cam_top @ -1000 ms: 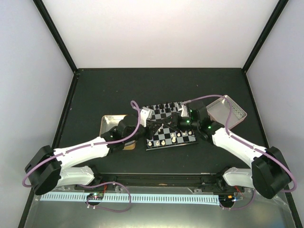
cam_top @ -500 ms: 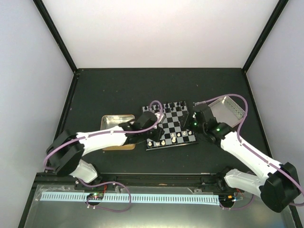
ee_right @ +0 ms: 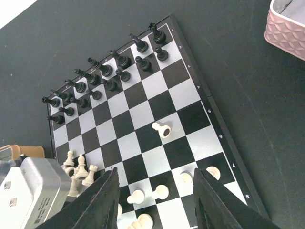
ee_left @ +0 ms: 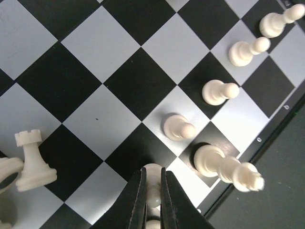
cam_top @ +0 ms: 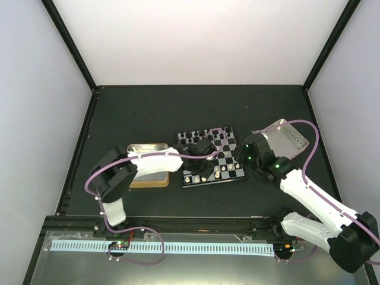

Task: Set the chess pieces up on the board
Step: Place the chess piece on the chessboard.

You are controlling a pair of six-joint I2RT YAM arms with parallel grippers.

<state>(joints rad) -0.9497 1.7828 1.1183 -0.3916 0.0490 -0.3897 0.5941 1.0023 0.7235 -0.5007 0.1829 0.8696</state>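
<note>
The board (cam_top: 221, 155) lies mid-table. Black pieces (ee_right: 109, 71) fill its two far rows. My left gripper (ee_left: 153, 179) is shut on a cream pawn (ee_left: 153, 193), close over the board (ee_left: 138, 86) near its rim. Beside it stands a tall cream piece (ee_left: 224, 167), and several cream pawns (ee_left: 219, 91) run in a diagonal row. A cream rook (ee_left: 33, 162) stands to the left. My right gripper (ee_right: 155, 171) hangs open above the board (ee_right: 157, 86), holding nothing. A cream pawn (ee_right: 162, 129) lies tipped over on a middle square. Loose cream pieces (ee_right: 78, 171) cluster at the left corner.
A gold-rimmed tin tray (cam_top: 148, 148) sits left of the board, partly under the left arm. A pink-sided tray (cam_top: 285, 135) stands to the right, its corner also showing as the pink tray (ee_right: 288, 24) in the right wrist view. Pale walls bound the table.
My left arm has reached further right over the board, still shut on its pawn. My right gripper has opened and drawn back to the board's right edge.
</note>
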